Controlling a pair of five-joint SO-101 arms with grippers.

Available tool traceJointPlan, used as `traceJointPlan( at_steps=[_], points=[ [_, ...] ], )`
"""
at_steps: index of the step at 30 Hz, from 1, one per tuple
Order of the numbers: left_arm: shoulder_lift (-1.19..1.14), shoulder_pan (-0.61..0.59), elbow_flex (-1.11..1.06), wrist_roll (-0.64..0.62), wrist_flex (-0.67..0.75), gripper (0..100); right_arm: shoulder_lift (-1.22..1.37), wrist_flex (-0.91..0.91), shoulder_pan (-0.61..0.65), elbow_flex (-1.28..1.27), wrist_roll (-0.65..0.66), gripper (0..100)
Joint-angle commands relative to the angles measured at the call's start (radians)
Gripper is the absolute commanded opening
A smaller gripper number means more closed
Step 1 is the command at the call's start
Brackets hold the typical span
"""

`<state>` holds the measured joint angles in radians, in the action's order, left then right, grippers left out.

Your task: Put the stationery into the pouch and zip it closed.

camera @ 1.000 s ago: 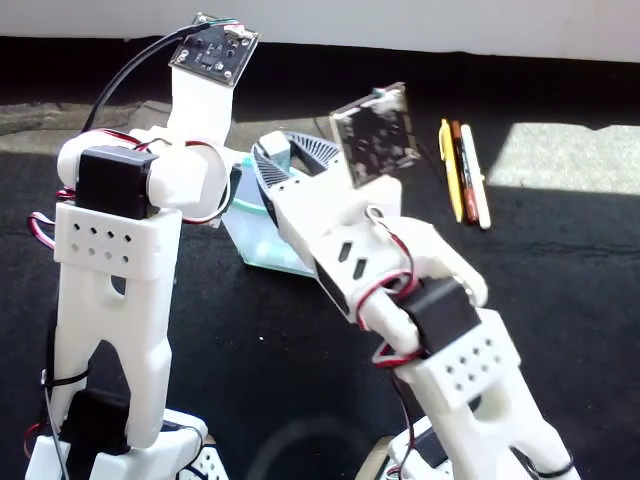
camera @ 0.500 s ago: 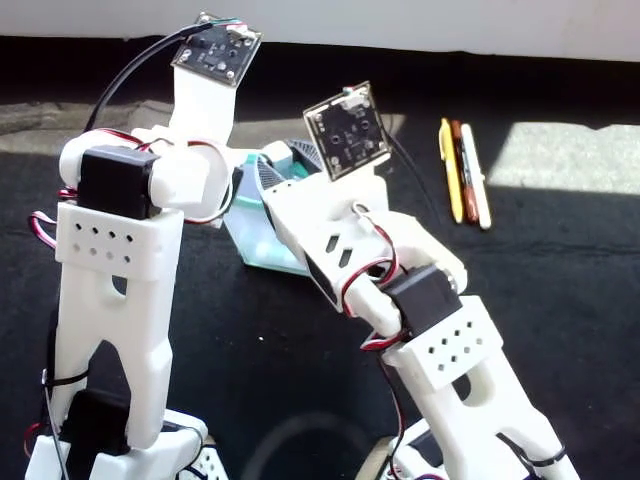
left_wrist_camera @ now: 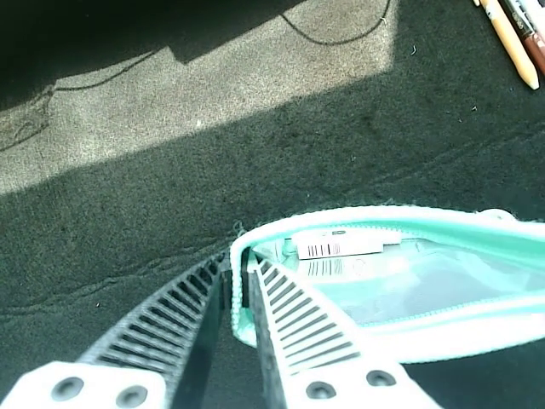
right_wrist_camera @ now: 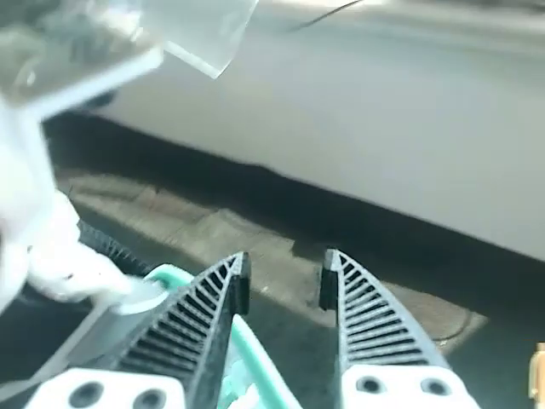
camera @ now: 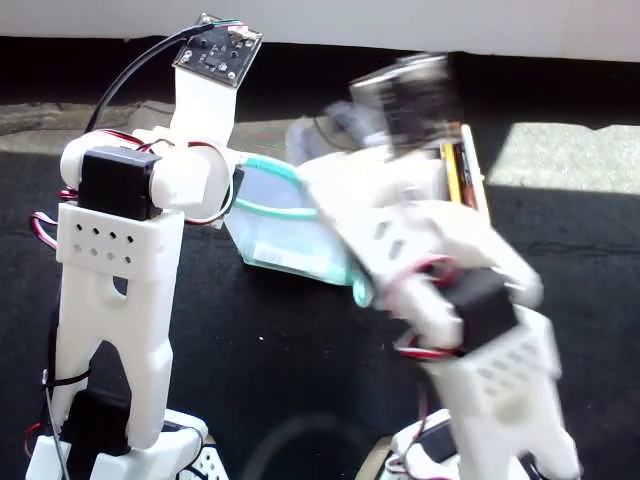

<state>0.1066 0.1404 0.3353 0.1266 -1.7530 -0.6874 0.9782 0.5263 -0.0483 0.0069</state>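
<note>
1. Left wrist view: left gripper (left_wrist_camera: 239, 262) is clamped tight on one end of the mint pouch (left_wrist_camera: 409, 281) rim. The pouch lies unzipped on the dark mat (left_wrist_camera: 128, 230).
2. Pens (left_wrist_camera: 513, 34) lie on the mat, well apart from the pouch.
3. Right gripper (right_wrist_camera: 283, 277): fingers apart, holding nothing, above the pouch rim.

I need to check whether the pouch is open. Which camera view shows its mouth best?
The left wrist view: the pouch gapes open, teal zipper rim and clear inside plain, the left hand pinching one end. The high view has it partly behind the right arm; the right wrist view catches a sliver of rim.
</note>
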Motion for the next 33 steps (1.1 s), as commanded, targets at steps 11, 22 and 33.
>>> traceJointPlan(
  at_steps=[11, 22, 33],
  points=[
    [-0.021, -0.002, -0.027, 0.000, -0.006, 1, 0.559, -0.039, -0.516, -0.016, 0.133, 8.6],
    [-0.021, -0.004, -0.035, 0.000, -0.008, 1, 1.248, 0.105, -0.536, 0.613, 0.218, 13.0],
    [-0.021, -0.004, -0.028, 0.000, -0.008, 1, 1.666, 0.260, -0.552, 1.119, 0.308, 13.4]
  ],
)
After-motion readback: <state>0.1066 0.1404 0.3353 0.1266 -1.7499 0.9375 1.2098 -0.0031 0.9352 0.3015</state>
